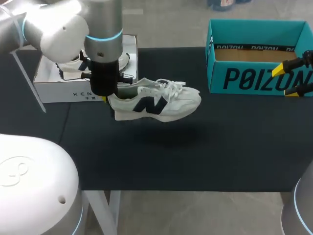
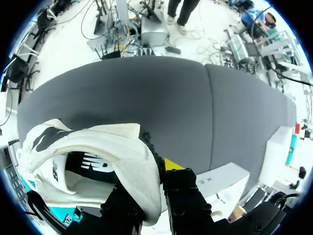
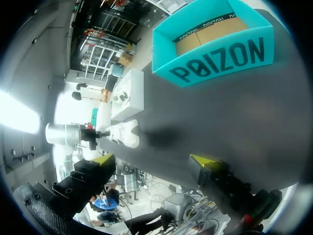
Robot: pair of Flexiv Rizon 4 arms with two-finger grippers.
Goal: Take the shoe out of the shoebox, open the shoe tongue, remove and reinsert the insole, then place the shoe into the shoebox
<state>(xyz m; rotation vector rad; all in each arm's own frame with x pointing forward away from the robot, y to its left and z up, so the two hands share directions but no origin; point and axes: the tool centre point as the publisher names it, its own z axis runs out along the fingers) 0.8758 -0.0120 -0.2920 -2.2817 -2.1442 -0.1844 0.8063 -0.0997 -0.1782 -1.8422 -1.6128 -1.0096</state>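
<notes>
**Shoe (image 1: 156, 100) aloft, pinched at the heel by the left gripper (image 2: 155, 182)**

Counted: two shoes, two boxes, two grippers.

Hangs clear of the black table (image 1: 195, 156), with a soft shadow on the surface beneath. Lies roughly level, toe towards the teal shoebox (image 1: 230, 78), heel towards the white box (image 1: 73, 90). White with a dark side mark and white laces (image 1: 168, 87) loose on top.

Clamped at the heel wall: seen from the left wrist, one finger inside the collar, the other outside it with one yellow tip (image 2: 173, 164) showing against the back of the heel. Comes down onto it from above in the head view, the arm entering from the left.

Stands open-topped at the far right of the table, the teal shoebox, its cardboard floor bare where visible. Sits well apart from the shoe.

Sits at the far left, the white box, partly hidden behind the left arm; holds the other shoe, white and dark.

Held near the teal shoebox at the table's right edge, the right gripper (image 3: 152, 161), fingers spread wide, nothing between them.
</notes>
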